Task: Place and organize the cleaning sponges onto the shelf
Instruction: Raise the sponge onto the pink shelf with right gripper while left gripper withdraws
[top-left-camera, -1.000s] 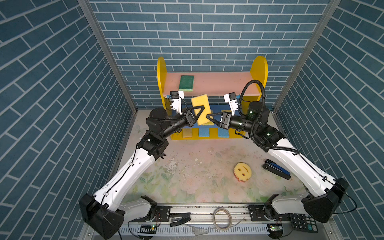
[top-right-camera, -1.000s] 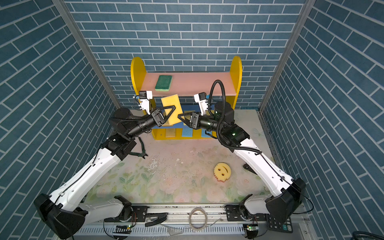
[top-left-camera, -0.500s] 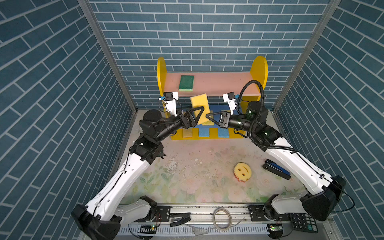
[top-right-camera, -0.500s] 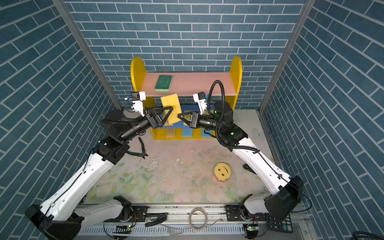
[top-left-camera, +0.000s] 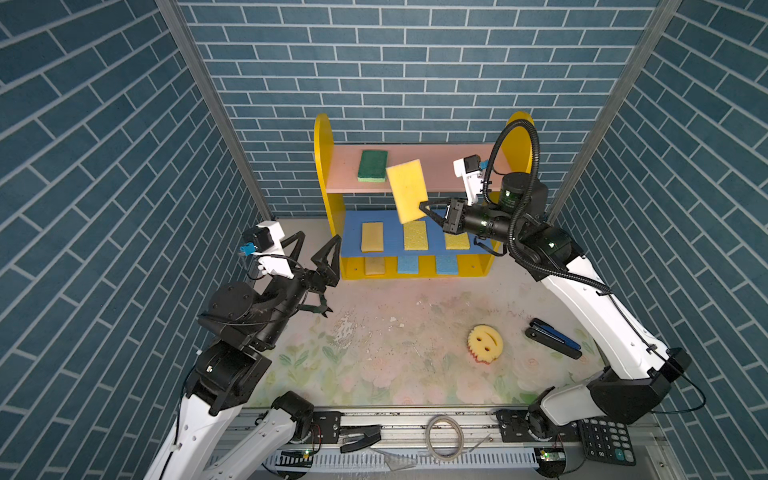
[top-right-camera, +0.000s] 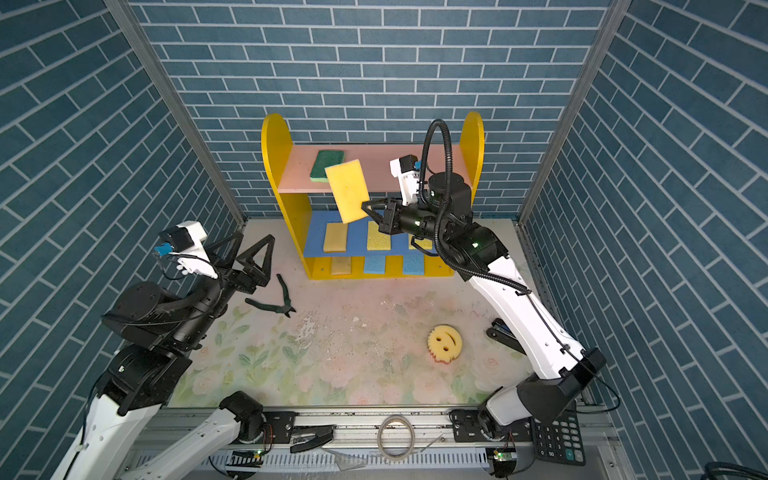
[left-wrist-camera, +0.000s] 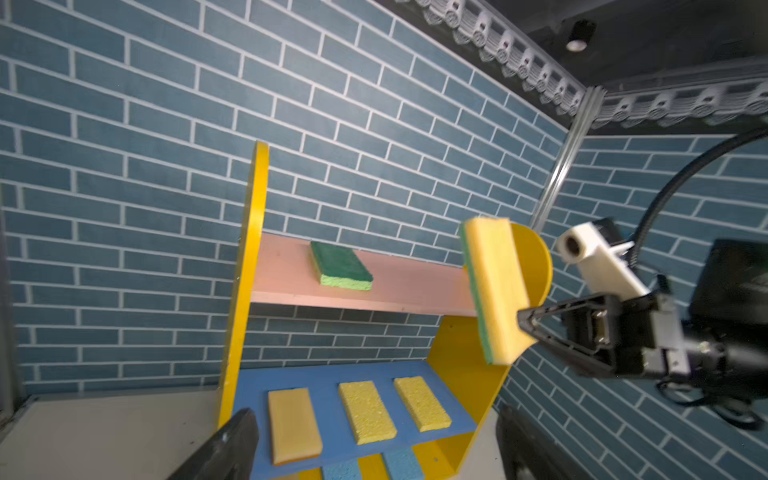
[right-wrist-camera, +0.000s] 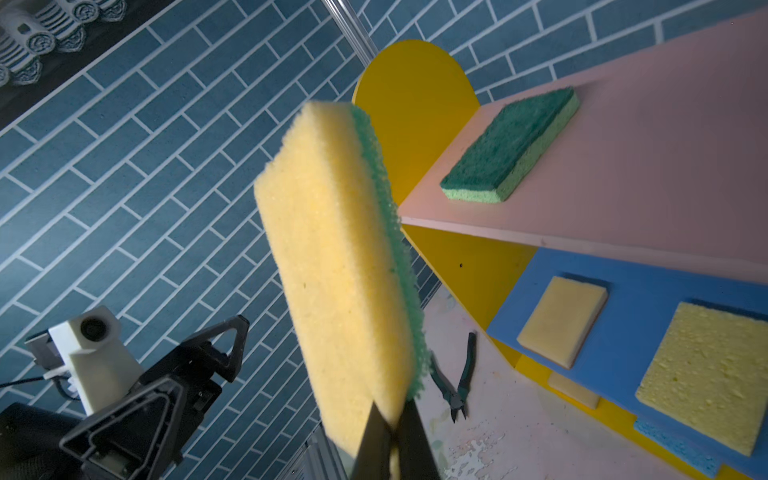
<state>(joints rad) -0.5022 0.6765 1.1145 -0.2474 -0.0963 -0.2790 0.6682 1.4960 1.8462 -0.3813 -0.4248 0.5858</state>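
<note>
The left fingers (left-wrist-camera: 230, 446) have released and drawn back, spread wide. The right fingers (right-wrist-camera: 415, 444) alone pinch a corner of the yellow, green-backed foam sponge (top-left-camera: 406, 189), upright before the pink top board (top-left-camera: 440, 166) of the wooden shelf (top-left-camera: 323, 166), seemingly to set it there.
</note>
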